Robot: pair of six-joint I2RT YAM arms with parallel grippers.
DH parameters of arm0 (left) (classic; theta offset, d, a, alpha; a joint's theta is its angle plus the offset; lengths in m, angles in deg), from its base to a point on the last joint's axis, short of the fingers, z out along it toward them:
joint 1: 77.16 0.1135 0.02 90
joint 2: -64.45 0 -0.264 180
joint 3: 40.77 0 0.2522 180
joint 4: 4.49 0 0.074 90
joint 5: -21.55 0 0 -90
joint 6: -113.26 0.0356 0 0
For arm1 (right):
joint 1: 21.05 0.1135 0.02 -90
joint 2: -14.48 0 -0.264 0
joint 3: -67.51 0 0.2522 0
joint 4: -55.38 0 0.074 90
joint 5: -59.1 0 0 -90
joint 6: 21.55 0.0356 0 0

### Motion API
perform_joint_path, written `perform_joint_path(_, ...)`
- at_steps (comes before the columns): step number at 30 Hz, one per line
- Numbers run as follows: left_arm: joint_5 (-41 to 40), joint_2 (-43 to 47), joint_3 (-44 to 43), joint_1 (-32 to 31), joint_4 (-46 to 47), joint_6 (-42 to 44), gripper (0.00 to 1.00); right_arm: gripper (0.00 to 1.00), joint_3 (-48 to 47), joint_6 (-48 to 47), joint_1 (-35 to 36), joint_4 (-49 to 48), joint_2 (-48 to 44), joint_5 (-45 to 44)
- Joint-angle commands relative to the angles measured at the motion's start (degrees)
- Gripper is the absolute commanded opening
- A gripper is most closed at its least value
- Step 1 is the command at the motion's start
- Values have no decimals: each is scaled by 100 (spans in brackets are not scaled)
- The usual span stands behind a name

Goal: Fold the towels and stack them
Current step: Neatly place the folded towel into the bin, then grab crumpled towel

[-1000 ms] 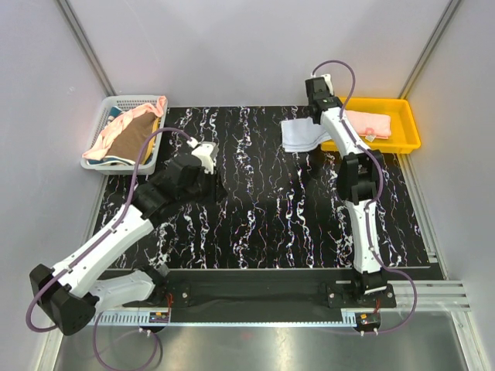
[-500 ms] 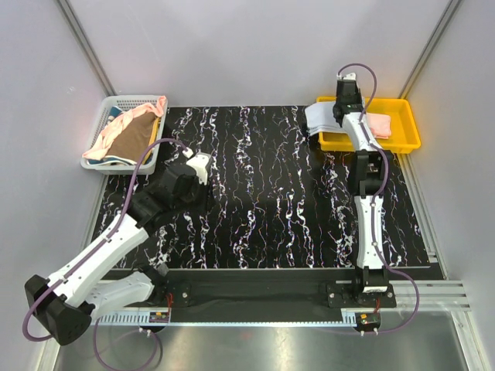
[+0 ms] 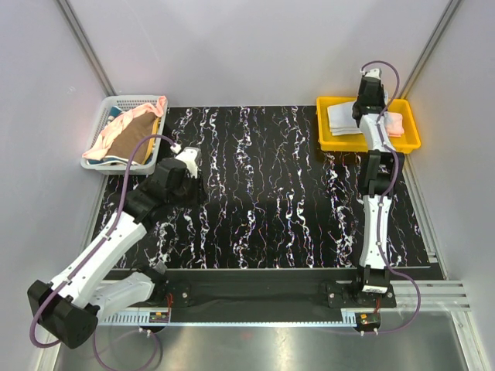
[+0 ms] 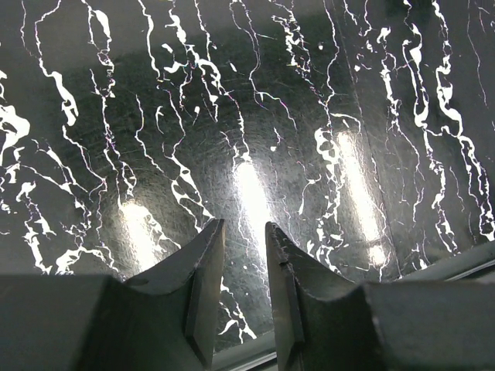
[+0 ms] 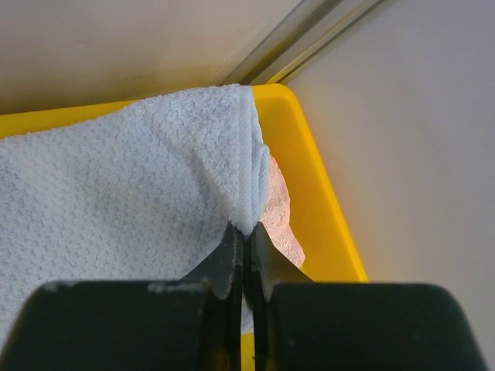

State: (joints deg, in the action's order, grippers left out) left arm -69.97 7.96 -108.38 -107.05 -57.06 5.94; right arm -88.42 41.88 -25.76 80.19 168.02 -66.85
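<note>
Top view: white towel (image 3: 343, 120) in the yellow tray (image 3: 336, 144), upper right, atop the pink towel (image 3: 394, 124) — the stack. Left wrist: left gripper (image 4: 244, 232) half-open, empty over the table (image 4: 232, 116). Right wrist: right gripper (image 5: 246, 232) pinches the white towel's edge — probably to lay it flat.

Over at the yellow tray (image 3: 340, 144), the right arm covered its own right tool (image 5: 245, 241) from above, so the pinch only showed from the wrist. There the white towel (image 5: 116, 193) ran off the left edge, and the pink towel (image 5: 282, 228) peeked out as a sliver beneath it, the rest buried. In the basket (image 3: 100, 127), the heap of towels (image 3: 128, 135) overlapped too much to count. The left tool (image 4: 244, 259) was cut off at the bottom edge of its wrist view, and from above its fingers were too small to make out.
</note>
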Motion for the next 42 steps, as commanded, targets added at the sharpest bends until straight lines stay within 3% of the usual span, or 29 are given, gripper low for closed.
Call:
perform_joint_path(1, 301, -81, 49, 123, 339, 97, 32, 1, -276, 81, -126, -332, 18, 122)
perform_joint_path(4, 380, -125, 49, 176, 347, 97, 32, 6, -285, 230, -223, -253, 106, 254)
perform_joint_path(8, 442, -152, 58, 220, 374, 106, 33, 30, -329, 660, -320, -15, 212, 386)
perform_joint_path(11, 460, -178, 67, 247, 365, 97, 33, 56, -329, 977, -338, 169, 81, 474)
perform_joint_path(12, 468, -178, 67, 255, 374, 97, 33, 72, -364, 1065, -338, 239, 11, 518)
perform_joint_path(13, 477, -178, 76, 264, 374, 97, 33, 81, -382, 1266, -338, 370, -173, 553)
perform_joint_path(15, 442, -161, 85, 273, 374, 89, 33, 96, -513, 1504, -329, 573, -367, 650)
perform_joint_path(16, 425, -152, 93, 282, 383, 89, 33, 99, -566, 1653, -337, 835, -594, 781)
perform_joint_path(20, 258, -12, 58, 335, 409, 54, 34, 100, -541, 2909, -311, 1618, -1377, 1413)
perform_joint_path(24, 169, -151, -240, 484, 435, -183, 36, 100, 974, 3746, 29, 1682, -2798, 2152)
perform_joint_path(30, -840, -994, -1318, 984, 707, -1088, 41, 100, 3365, 4176, 1024, 1199, -4311, 2486)
perform_joint_path(32, -1594, -1591, -1689, 1257, 760, -1543, 42, 100, 3966, 4546, 1261, 883, -4612, 3082)
perform_joint_path(37, -2860, -3258, -2961, 2019, 849, -2081, 50, 100, 5391, 4879, 1788, 443, -5184, 3479)
perform_joint_path(42, -3082, -4719, -4237, 2759, 699, -2109, 56, 100, 6147, 5188, 2158, -23, -5413, 4024)
